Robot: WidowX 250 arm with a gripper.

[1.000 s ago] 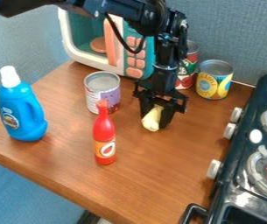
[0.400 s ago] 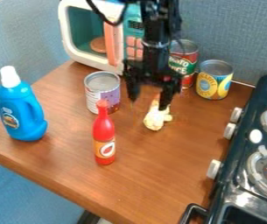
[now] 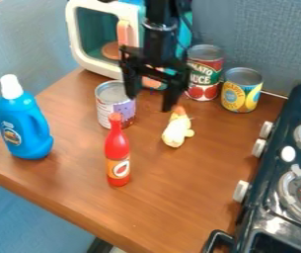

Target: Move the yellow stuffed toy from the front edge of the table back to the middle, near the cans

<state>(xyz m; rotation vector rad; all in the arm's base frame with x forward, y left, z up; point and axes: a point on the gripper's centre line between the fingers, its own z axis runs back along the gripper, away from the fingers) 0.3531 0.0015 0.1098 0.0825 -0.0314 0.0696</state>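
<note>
Black and empty, could bump the pale yellow plush toy (image 3: pixel 177 130) by swinging low, rolling it over the wooden counter (image 3: pixel 179 190) where it lies; could likewise tip the purple-labelled can (image 3: pixel 116 107) through drifting sideways. Hangs near-vertical from the arm (image 3: pixel 160 37), with the gripper (image 3: pixel 150 103) pointing down, jaws spread apart, near the toy's orange end.

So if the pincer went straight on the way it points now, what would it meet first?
Probably the wooden tabletop, between the purple-labelled can and the pale yellow toy. The pincer points down at a height and depth I can't judge surely, so a finger might brush the can first.
</note>
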